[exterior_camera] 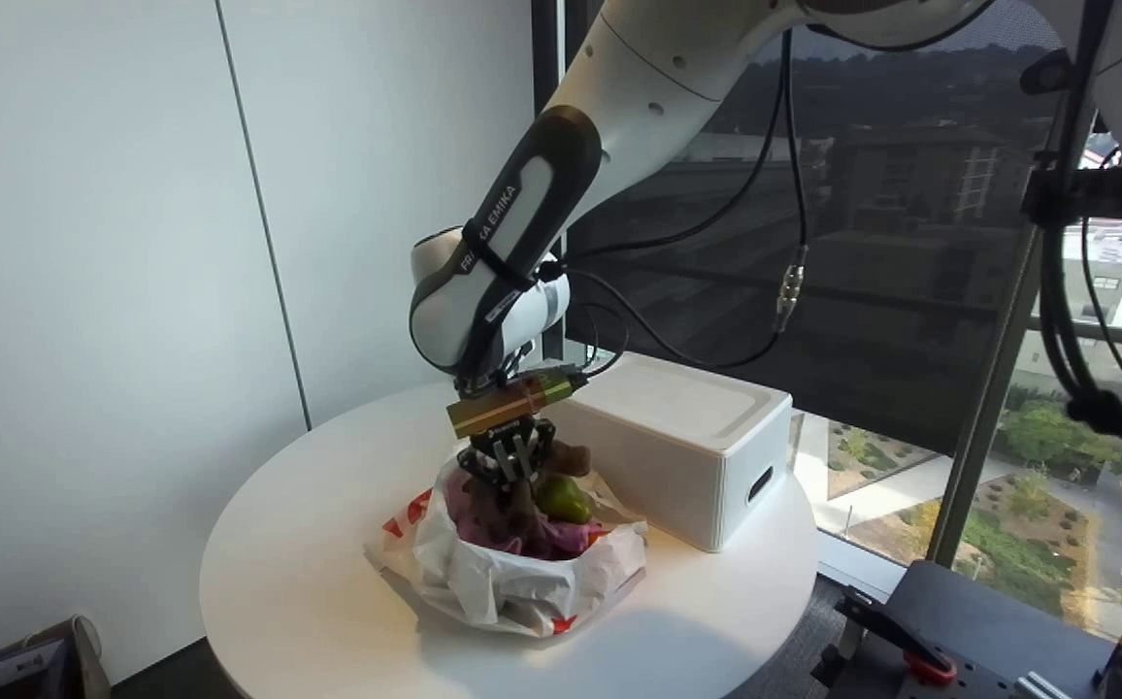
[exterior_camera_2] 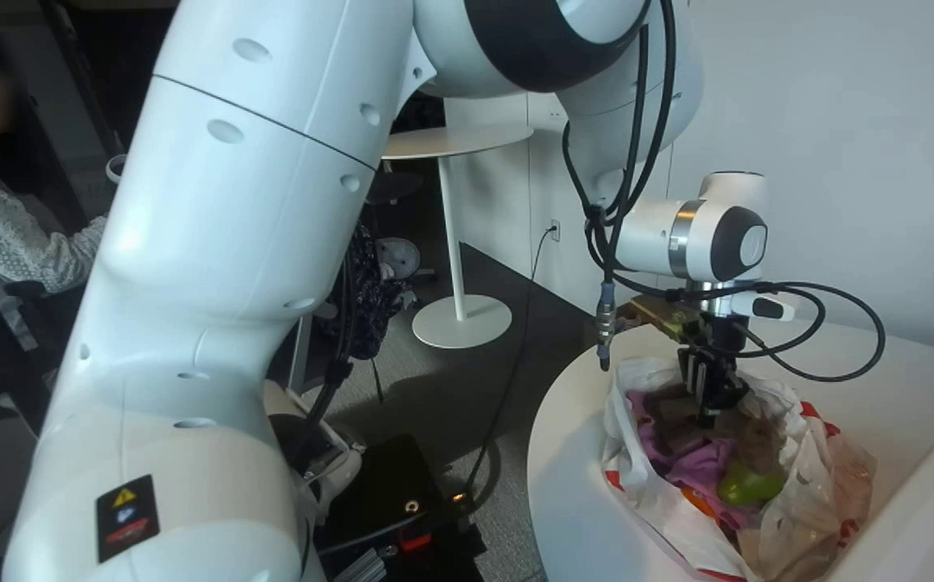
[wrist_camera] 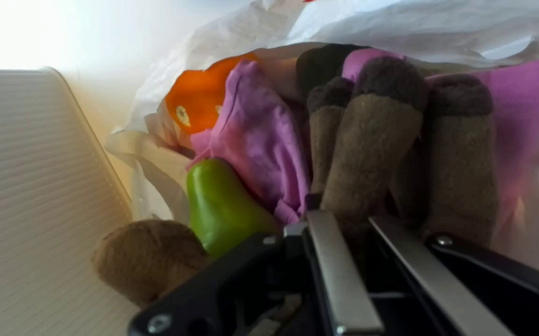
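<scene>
Gripper (wrist_camera: 351,226) clenched on brown plush toy (wrist_camera: 372,144) inside plastic bag (wrist_camera: 367,25); firm squeeze best, without pinching pink cloth (wrist_camera: 262,137) or green pear (wrist_camera: 223,210).

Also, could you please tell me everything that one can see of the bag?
The bag is white, looks like thin plastic, and bears red marks. It sits crumpled on the round table, its mouth open upward and its rim uneven. Brown plush, pink cloth, a green pear-shaped thing and something orange lie inside. The gripper points down into the mouth, closed on the plush. The white box stands beside the bag; I cannot tell whether they touch.
</scene>
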You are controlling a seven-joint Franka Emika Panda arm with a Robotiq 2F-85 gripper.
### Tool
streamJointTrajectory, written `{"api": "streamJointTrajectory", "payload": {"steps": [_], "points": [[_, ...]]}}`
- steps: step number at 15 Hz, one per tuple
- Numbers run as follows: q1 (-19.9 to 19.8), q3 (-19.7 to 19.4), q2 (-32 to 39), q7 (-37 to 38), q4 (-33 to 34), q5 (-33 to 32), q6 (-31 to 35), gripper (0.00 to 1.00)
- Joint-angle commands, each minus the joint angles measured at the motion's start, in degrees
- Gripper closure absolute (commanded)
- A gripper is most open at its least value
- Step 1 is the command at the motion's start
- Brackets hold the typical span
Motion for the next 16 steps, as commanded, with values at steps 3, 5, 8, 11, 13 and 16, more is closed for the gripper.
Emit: {"api": "streamJointTrajectory", "payload": {"steps": [3, 5, 8, 11, 13, 16], "points": [[-2.2, 1.3, 3.3, -5.2, 0.4, 7.8, 2.5, 0.84], [-1.9, 0.5, 5.7, -5.3, 0.9, 8.8, 6.1, 0.84], [-1.8, 0.3, 9.0, -5.3, 1.3, 10.1, 10.1, 0.85], [-1.8, 0.2, 12.0, -5.1, 3.2, 11.9, 9.1, 0.87], [-1.8, 0.1, 12.1, -5.0, 3.7, 12.5, 8.7, 0.74], [-1.2, -0.7, 10.0, -2.2, 4.0, 13.8, 3.3, 0.49]]}}
